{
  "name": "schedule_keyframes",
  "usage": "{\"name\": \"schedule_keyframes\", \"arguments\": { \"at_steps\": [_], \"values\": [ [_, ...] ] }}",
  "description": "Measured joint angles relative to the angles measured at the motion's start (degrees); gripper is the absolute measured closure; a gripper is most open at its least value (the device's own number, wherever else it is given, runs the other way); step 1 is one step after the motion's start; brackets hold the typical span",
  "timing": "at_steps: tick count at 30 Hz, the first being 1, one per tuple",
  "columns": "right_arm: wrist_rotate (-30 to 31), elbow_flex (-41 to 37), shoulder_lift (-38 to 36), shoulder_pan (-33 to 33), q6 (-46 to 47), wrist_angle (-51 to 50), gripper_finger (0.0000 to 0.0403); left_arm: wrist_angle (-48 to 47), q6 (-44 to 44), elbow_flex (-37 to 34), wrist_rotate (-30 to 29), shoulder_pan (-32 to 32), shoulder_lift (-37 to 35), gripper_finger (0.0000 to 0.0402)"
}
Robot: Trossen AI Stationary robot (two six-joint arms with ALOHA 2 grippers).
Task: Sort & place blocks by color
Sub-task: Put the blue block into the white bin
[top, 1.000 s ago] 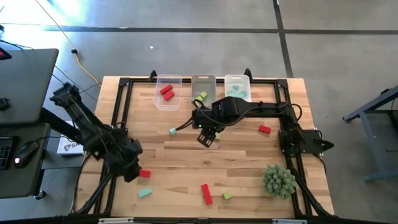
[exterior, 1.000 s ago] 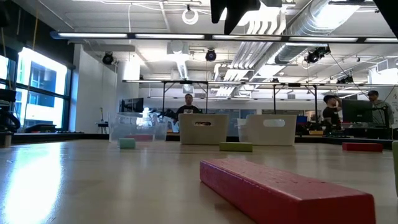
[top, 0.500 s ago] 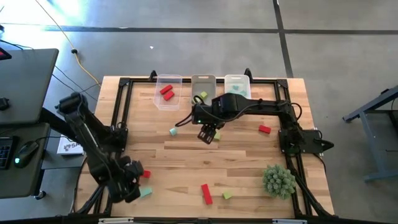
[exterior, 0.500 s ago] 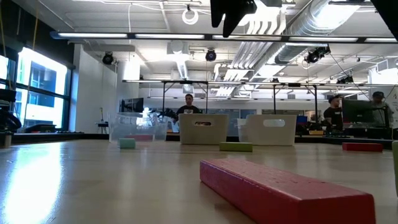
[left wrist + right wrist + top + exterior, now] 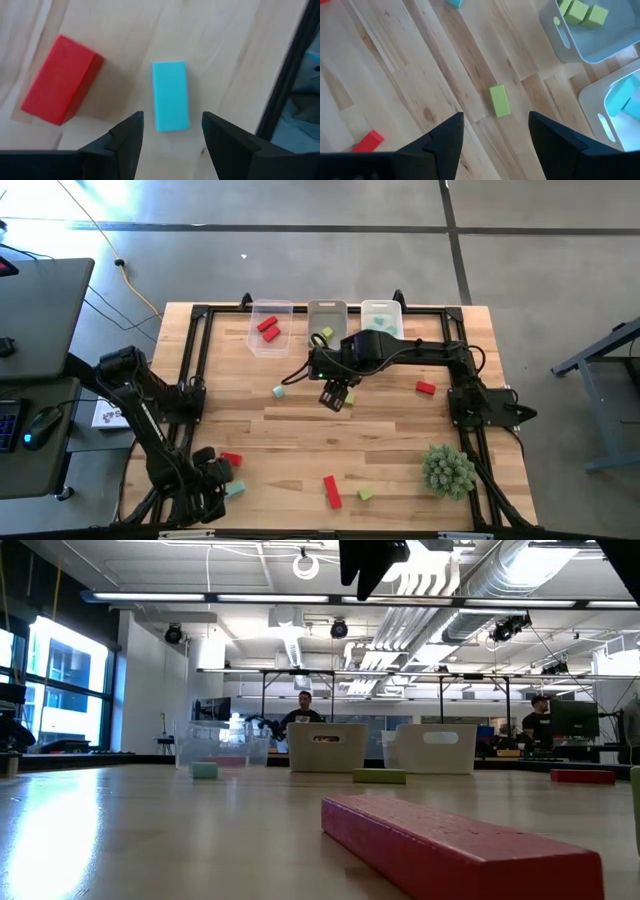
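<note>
The blocks are small, matte, solid-colour pieces: short bars and cubes in red, yellow-green and teal.

Loose on the wooden desk [image 5: 380, 435] the high view shows three red pieces: a red bar [image 5: 331, 491] near the front edge, a red block [image 5: 231, 459] at the front left, and a red block [image 5: 426, 388] toward the right. There are two loose teal ones, a teal bar [image 5: 170, 95] at the front left beside the red block and a teal block [image 5: 279, 390] in front of the bins. The two loose yellow-green ones are a cube [image 5: 365, 493] next to the red bar and a yellow-green bar [image 5: 499, 100] under the right arm.

Three bins stand in a row at the far edge. The left bin [image 5: 271, 327] holds two red blocks. The middle bin [image 5: 559, 35] shows three yellow-green ones, and the right bin [image 5: 382, 319] holds teal pieces that cannot be counted.

The left gripper [image 5: 171, 131] hangs over the teal bar at the front left corner, jaws wide and empty, one to each side of it. The right gripper [image 5: 494, 131] hovers above the yellow-green bar in front of the bins, jaws wide and holding nothing.
</note>
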Motion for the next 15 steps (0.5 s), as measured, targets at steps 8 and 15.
{"name": "schedule_keyframes", "arguments": {
  "at_steps": [8,15],
  "values": [
    [0.0,0.0,0.0,0.0,-0.1,0.0,0.0192,2.7,-0.3,0.0,-0.1,0.1,3.5,0.0211],
    [0.0,0.0,0.0,0.0,-0.1,0.0,0.0192,4.3,-3.0,0.0,0.4,0.1,7.4,0.0211]
  ]
}}
